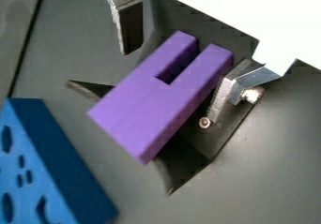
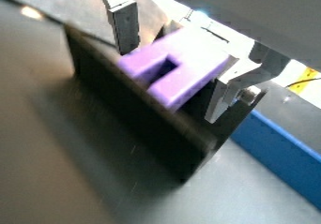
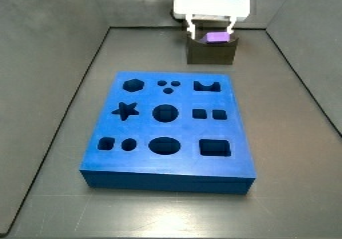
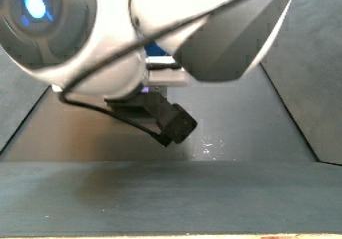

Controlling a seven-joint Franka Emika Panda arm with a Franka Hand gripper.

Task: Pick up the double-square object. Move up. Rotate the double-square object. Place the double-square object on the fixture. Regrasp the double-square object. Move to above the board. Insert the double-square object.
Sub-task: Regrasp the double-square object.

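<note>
1. The double-square object (image 1: 163, 97) lay tilted in the notch of the fixture (image 2: 138, 115), which stood near the far edge of the table (image 3: 294, 173) in a side view, well beyond the board (image 3: 167, 123).
2. The tool (image 1: 182, 64) hung right over the fixture, its silver plates on either side of the purple block. In both wrist views a gap showed between each plate and the block, so the tool looked released, spread and gripping nothing.
3. The block looked like hard, solid plastic: light, stiff, not fragile. It would probably keep its shape under a firm squeeze.
4. Its faces looked smooth and a little glossy, so it might slip if the pads caught only an edge or a corner.
5. One end was slotted into two prongs. I would judge these a poor place to pinch, since they offer less surface, and that end may be the part that enters the hole.
6. The better hold seemed to be across the two long flat sides, on the unslotted half, pads flat against the faces.
7. Because the block rested at a slant, closing off-square might twist it in the notch; lining the plates up parallel to its sides first seemed wise.
8. In the other side view the arm hid nearly everything; only the fixture's dark shape (image 4: 154, 118) and bits of the purple block and blue board showed.
</note>
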